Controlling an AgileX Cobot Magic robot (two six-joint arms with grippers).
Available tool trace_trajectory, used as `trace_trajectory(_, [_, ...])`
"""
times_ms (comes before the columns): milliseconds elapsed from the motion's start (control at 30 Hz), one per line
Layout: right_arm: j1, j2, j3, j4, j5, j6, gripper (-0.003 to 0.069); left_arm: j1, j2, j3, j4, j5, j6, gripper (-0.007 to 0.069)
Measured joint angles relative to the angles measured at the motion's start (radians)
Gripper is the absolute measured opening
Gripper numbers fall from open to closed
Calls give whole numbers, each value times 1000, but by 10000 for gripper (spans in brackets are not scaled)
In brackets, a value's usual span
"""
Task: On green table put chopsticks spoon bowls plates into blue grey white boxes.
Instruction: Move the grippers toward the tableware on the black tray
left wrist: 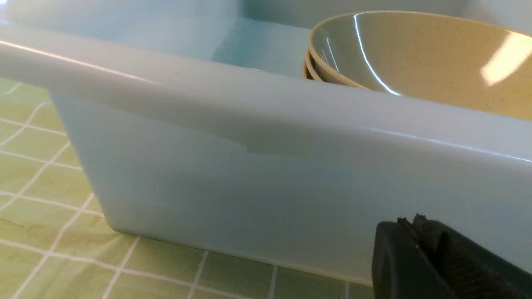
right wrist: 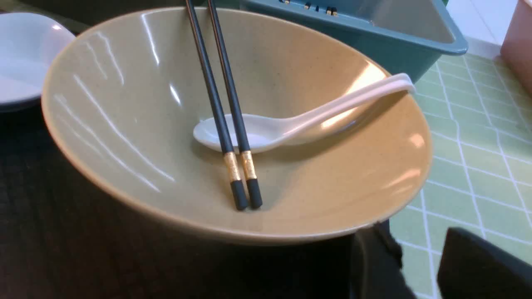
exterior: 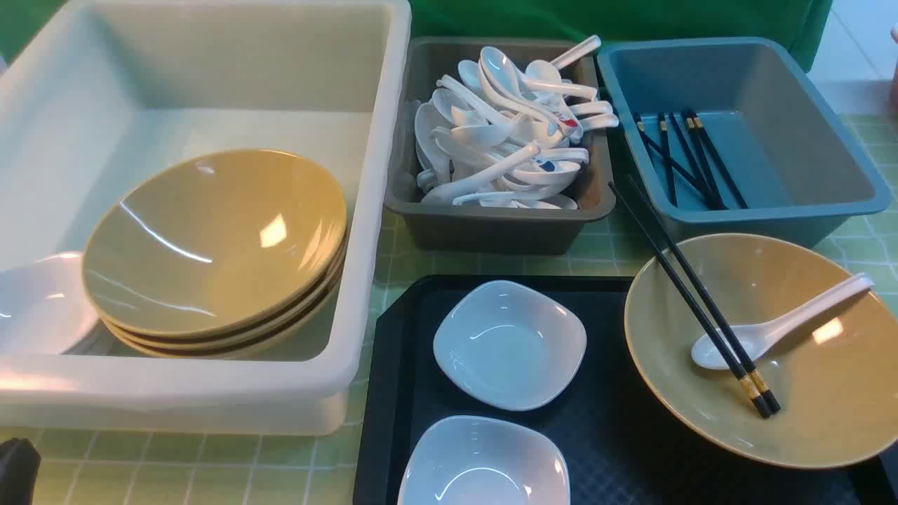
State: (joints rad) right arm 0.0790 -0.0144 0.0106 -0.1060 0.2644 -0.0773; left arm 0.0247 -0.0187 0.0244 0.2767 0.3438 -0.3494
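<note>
A tan bowl (exterior: 828, 414) sits on the right of the black tray and holds a pair of black chopsticks (exterior: 691, 294) and a white spoon (exterior: 786, 326). In the right wrist view my right gripper (right wrist: 419, 245) stands open and empty just outside the near rim of this bowl (right wrist: 124, 124), one finger close under the rim. Two white plates (exterior: 508, 344) (exterior: 484, 466) lie on the tray. My left gripper (left wrist: 411, 220) is shut and empty, low beside the outer wall of the white box (left wrist: 249, 174). Only its dark edge (exterior: 14, 470) shows in the front view.
The white box (exterior: 379, 210) holds a stack of tan bowls (exterior: 210, 238). The grey box (exterior: 491, 231) is heaped with white spoons. The blue box (exterior: 772, 217) holds several chopsticks. The black tray (exterior: 617, 449) lies on the green table (exterior: 210, 463).
</note>
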Motion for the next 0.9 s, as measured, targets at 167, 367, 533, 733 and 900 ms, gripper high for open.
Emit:
trace_trajectory(167, [0,0,0,0,0,0,236,0,0,0,0,0,0,-2])
trace_trajectory(367, [0,0,0,0,0,0,236,0,0,0,0,0,0,-2])
trace_trajectory(533, [0,0,0,-1,0,0,236,0,0,0,0,0,0,-2])
trace_trajectory(733, [0,0,0,-1,0,0,236,0,0,0,0,0,0,-2])
trace_trajectory(900, [0,0,0,-2,-9,0,236,0,0,0,0,0,-3,-2])
